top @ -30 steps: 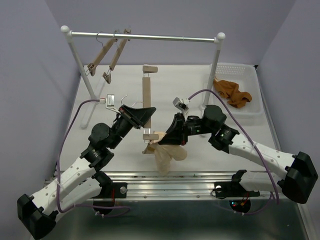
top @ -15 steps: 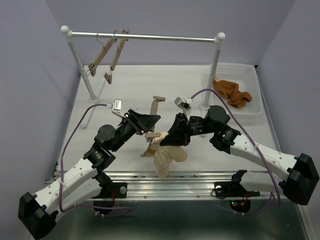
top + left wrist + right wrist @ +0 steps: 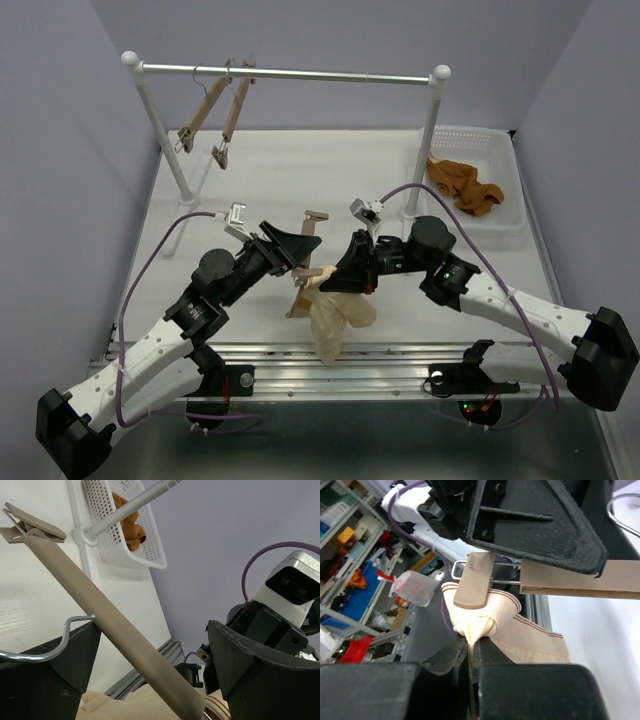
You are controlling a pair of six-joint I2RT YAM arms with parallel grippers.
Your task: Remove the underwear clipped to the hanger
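The hanger (image 3: 311, 232) is a light wooden bar, tilted above the table between the two arms. My left gripper (image 3: 293, 250) stands open with the bar (image 3: 115, 625) passing loosely between its fingers (image 3: 260, 675); the wire hook (image 3: 55, 647) lies by the left finger. The hanger's near clip (image 3: 475, 580) pinches the waistband of the pale beige underwear (image 3: 520, 630), which hangs down in a bunch (image 3: 335, 318). My right gripper (image 3: 472, 652) is shut on a fold of the underwear just below that clip. The far clip (image 3: 32, 525) holds nothing.
A clothes rack stands at the back, its rail (image 3: 300, 73) carrying two other wooden hangers (image 3: 205, 115). A white basket (image 3: 490, 150) at the right rear holds an orange-brown cloth (image 3: 465, 187). The rack's right post (image 3: 427, 150) stands beside the basket.
My left gripper has opened off the hanger bar. The hanger has tipped and slid toward the near edge. My right gripper stays shut on the underwear.
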